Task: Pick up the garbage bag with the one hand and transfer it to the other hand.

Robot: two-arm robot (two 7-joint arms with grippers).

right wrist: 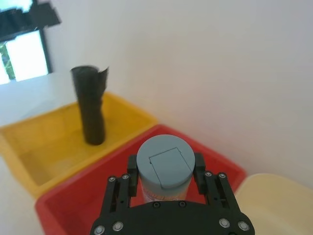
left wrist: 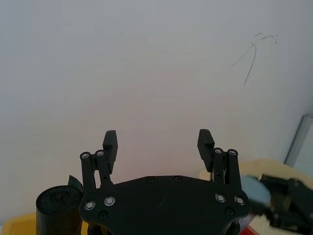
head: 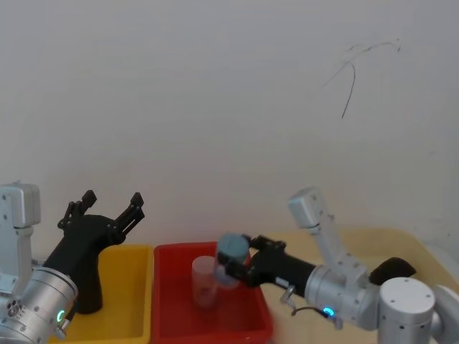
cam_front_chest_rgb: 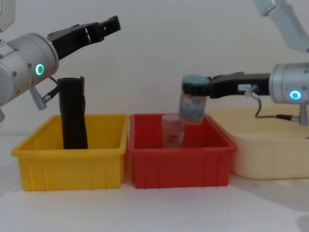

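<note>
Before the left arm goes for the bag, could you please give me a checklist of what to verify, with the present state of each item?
1. Left tool open: ok, spread wide.
2. Left tool lined up on the garbage bag: not ok, it sits above the bag, pointing toward the wall.
3. Bag upright in the yellow bin: ok.
4. Right tool free to receive: not ok, shut on the grey-blue jar above the red bin.
5. Bag standing free of the bin's wall: ok.
</note>
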